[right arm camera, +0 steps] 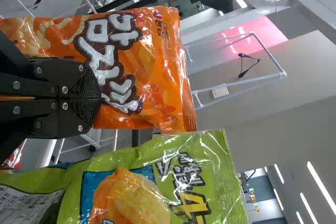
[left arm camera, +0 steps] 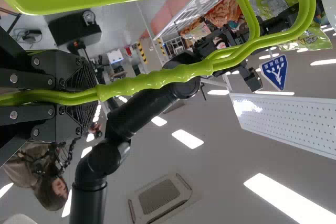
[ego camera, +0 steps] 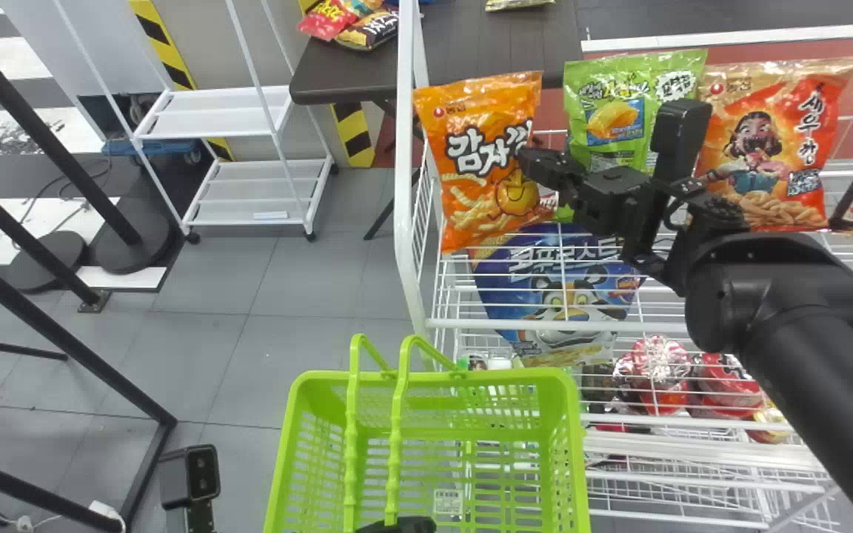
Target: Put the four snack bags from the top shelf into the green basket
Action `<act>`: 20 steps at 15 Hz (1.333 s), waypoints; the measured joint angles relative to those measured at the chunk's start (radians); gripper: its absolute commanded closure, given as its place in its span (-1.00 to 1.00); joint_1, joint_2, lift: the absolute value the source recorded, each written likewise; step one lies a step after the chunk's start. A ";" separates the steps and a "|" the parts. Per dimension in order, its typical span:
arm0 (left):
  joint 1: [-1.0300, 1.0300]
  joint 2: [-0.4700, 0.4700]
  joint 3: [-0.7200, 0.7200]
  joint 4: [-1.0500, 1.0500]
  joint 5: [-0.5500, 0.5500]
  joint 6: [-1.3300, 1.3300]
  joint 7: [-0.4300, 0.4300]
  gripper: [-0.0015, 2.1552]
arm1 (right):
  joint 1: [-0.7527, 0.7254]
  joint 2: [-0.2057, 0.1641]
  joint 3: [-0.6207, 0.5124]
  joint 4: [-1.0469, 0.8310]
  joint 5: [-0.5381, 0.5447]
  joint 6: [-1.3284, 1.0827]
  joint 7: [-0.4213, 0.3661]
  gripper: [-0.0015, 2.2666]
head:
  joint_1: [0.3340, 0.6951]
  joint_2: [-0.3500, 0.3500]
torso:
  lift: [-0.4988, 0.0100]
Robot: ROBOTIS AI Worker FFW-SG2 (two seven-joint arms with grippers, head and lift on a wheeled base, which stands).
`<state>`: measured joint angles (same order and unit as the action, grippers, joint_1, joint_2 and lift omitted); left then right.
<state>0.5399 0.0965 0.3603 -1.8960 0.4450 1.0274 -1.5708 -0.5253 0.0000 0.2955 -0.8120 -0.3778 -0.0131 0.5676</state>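
Pinching, it seems, the orange bag [ego camera: 471, 148] at the top shelf [ego camera: 649, 326], the closed right pincer [right arm camera: 100, 98] could drop it through too shallow a bite. The left pincer [left arm camera: 89, 97] clamps the green basket [ego camera: 500, 376] by its handles [left arm camera: 157, 80].

Bright ceiling glare, perhaps slight blur.

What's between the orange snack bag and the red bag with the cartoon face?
The green bag sits between the orange bag and the red bag, as the head view shows.
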 measured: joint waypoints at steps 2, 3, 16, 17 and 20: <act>0.000 0.001 0.001 0.000 0.002 0.002 0.000 0.99 | 0.022 0.000 -0.002 -0.039 0.000 0.012 0.004 0.98 | 1.00 0.57 | 0.96; 0.000 0.003 0.001 0.000 0.003 0.002 0.000 0.99 | 0.048 0.000 -0.002 -0.088 0.002 0.032 -0.003 0.98 | 1.00 0.59 | 0.96; -0.027 0.025 0.003 0.017 0.018 0.003 0.000 0.99 | 0.698 0.000 -0.246 -1.026 0.121 0.270 -0.054 0.98 | 1.00 0.39 | 0.96; -0.032 0.026 0.003 0.022 0.018 0.003 0.000 0.99 | 0.765 0.000 -0.261 -1.094 0.114 0.272 -0.052 0.98 | 1.00 0.34 | 0.96; -0.047 0.025 0.002 0.033 0.016 0.004 0.000 0.99 | 0.930 0.000 -0.278 -1.261 0.080 0.301 -0.040 0.98 | 1.00 0.33 | 0.96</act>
<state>0.4926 0.1217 0.3622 -1.8630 0.4613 1.0314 -1.5708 0.4050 0.0000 0.0178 -2.0725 -0.2977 0.2879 0.5273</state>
